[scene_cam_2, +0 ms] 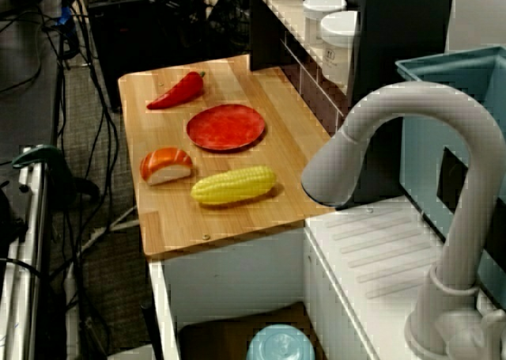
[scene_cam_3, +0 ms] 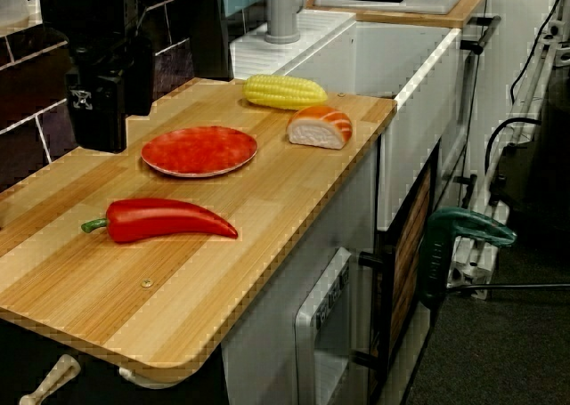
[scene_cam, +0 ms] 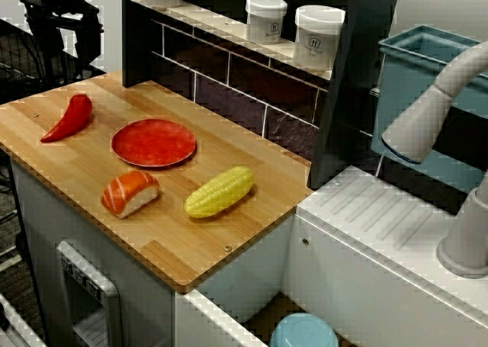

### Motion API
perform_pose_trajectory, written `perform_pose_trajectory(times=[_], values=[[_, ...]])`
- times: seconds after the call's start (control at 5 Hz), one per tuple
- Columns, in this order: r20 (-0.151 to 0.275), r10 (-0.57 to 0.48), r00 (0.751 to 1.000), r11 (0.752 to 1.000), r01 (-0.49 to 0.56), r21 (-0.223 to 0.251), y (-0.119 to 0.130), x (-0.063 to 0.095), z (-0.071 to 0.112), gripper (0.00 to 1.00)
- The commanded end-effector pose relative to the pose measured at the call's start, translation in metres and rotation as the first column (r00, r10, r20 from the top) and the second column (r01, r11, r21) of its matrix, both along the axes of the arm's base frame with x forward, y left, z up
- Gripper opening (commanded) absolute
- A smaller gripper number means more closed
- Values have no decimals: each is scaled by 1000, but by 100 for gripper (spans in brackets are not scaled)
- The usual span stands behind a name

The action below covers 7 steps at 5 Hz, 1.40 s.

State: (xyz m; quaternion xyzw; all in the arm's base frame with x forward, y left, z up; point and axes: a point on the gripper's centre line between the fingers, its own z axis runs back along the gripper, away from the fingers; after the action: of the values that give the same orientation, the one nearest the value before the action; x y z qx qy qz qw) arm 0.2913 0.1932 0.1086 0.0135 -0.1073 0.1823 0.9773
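In the view from the pepper end of the counter, my black gripper (scene_cam_3: 98,136) hangs at the back left, close to the tiled wall. It holds nothing that I can see, and the jaws are not distinct enough to judge. The red plate (scene_cam_3: 199,150) lies just right of it and is empty. The red chili pepper (scene_cam_3: 165,220) lies in front of it. Further along sit a salmon sushi piece (scene_cam_3: 321,126) and a yellow corn cob (scene_cam_3: 285,91). The view facing the tiled wall shows the pepper (scene_cam: 69,118), plate (scene_cam: 153,142), sushi (scene_cam: 130,193) and corn (scene_cam: 219,192).
The wooden counter (scene_cam: 183,248) ends at a white sink unit with a grey faucet (scene_cam_2: 411,130). White jars (scene_cam: 319,36) stand on the shelf above the tiles. A light blue bowl (scene_cam_2: 277,346) sits in the sink and a teal rack (scene_cam: 427,95) behind it.
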Motion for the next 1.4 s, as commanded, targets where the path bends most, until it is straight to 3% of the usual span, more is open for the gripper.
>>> perform_pose_trajectory(times=[0.0, 0.4, 0.6, 1.2], values=[[3, 6, 1000, 998, -6, 65, 6, -5, -24, 100], [-12, 52, 999, 998, -52, 34, 5, -1, -32, 100], [-20, 138, 990, 990, -138, -6, 3, 0, -36, 100], [42, 201, 979, 979, -201, 2, -2, -2, -46, 100]])
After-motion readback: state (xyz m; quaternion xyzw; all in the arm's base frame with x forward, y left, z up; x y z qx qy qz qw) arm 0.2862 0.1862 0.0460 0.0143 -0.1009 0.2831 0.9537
